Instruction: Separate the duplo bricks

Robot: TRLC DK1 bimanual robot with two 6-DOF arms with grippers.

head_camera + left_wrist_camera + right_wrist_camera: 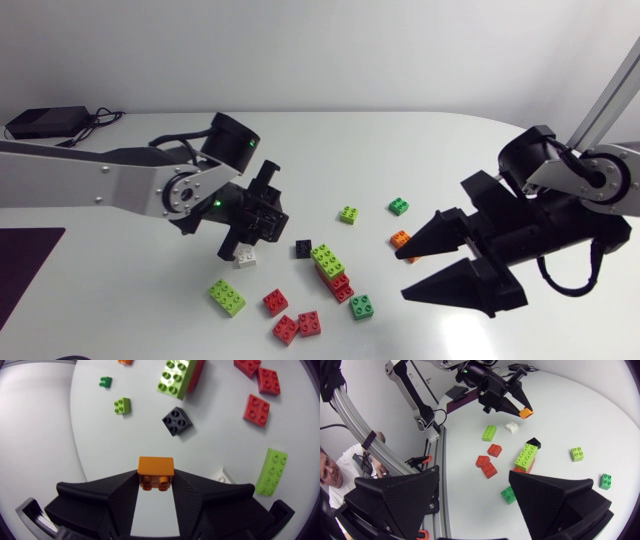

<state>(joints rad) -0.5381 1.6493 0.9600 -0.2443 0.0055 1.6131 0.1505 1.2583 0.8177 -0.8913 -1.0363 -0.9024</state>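
Left gripper (156, 482): fingers drawn close, clamped from two sides on one orange duplo brick (156, 466) at the fingertips, held above the white table (100, 440); beside one finger, on the table, a white brick (223, 476); beyond that, a long lime brick (271, 472), lying flat; ahead of the fingertips, a black brick (177, 421), alone; farther ahead, a lime brick stacked on a red one (177, 376), still joined; to one side of the stack, three loose red bricks (256, 410); to the other side, a small lime brick (121, 405) and a small dark green brick (105, 382), well apart.

Right gripper (408, 270): fingers spread wide, holding nothing; a second orange brick (400, 239) on the table, well below the raised fingers; a green brick (362, 306) on the table, also well below them.
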